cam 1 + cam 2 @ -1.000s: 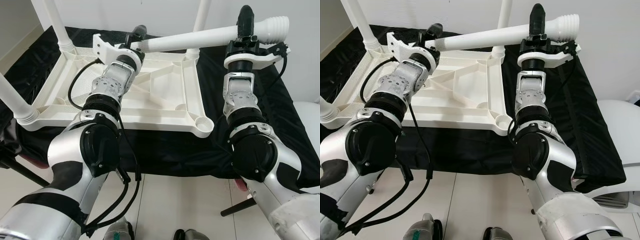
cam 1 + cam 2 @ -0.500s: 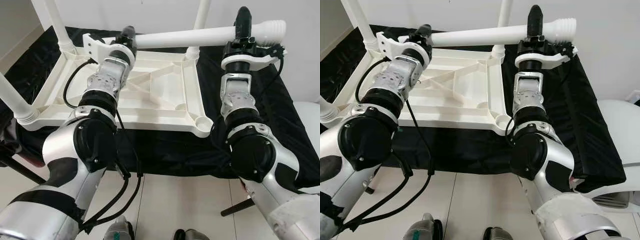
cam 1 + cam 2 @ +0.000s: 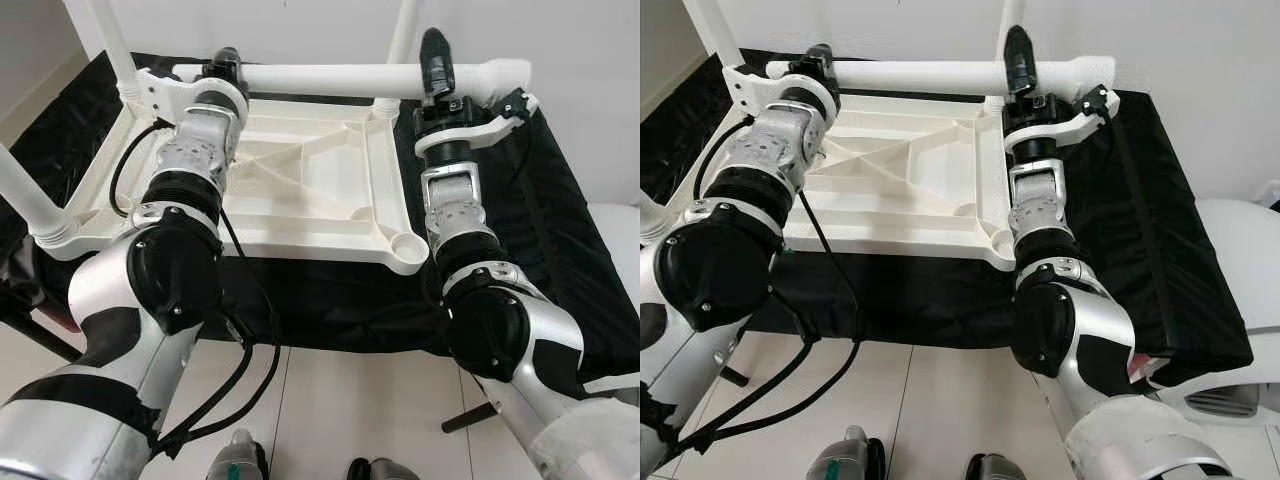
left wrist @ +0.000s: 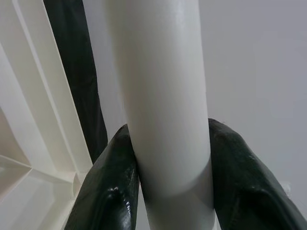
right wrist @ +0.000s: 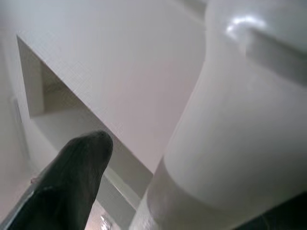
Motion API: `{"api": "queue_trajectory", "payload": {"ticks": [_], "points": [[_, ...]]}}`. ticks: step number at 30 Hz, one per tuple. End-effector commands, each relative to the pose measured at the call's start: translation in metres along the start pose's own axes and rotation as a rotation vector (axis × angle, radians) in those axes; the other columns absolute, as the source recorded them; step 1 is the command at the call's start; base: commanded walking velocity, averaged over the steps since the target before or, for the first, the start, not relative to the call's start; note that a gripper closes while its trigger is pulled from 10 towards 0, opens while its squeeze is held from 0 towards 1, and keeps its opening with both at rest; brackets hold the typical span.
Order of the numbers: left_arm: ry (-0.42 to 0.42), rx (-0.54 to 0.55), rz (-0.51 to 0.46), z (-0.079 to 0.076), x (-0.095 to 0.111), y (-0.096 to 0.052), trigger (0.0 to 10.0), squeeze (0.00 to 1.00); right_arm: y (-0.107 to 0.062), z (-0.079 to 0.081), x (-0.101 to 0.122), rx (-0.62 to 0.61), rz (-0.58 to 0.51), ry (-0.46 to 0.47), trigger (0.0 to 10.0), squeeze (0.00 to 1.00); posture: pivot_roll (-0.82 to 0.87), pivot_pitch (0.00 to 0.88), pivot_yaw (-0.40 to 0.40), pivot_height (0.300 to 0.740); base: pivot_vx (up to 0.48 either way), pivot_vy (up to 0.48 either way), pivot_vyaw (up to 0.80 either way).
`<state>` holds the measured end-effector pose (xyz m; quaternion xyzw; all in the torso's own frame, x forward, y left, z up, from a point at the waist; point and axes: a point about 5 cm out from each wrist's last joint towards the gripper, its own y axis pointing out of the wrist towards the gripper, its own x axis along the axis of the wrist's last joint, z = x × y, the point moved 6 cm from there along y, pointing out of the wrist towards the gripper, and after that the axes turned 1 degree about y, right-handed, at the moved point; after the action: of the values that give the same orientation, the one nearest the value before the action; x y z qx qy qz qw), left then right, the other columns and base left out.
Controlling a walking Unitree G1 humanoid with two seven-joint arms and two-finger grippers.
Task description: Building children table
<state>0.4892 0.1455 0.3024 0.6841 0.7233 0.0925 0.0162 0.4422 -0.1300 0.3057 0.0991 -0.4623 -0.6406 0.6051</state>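
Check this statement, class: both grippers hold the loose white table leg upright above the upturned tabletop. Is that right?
Not quite. The table leg is held level, lying sideways, not upright; the left eye view shows it. Only the left gripper holds it above the upturned tabletop.

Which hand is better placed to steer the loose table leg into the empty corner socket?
Right. The right hand is open by the leg near its threaded end, on the side of the empty socket.
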Motion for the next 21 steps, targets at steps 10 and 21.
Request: {"api": "queue_trajectory", "payload": {"ticks": [10, 21], "points": [[-0.062, 0.011, 0.004, -0.005, 0.001, 0.002, 0.0, 0.0, -0.026, 0.009, -0.047, 0.138, 0.287, -0.043, 10.0, 1.0, 0.05, 0.047, -0.012, 0.74, 0.0, 0.0, 0.0], [-0.092, -0.068, -0.042, -0.033, 0.024, 0.005, 10.0, 0.0, -0.064, -0.017, -0.064, 0.088, 0.489, -0.177, 10.0, 0.0, 0.04, 0.055, -0.011, 0.74, 0.0, 0.0, 0.0]]}}
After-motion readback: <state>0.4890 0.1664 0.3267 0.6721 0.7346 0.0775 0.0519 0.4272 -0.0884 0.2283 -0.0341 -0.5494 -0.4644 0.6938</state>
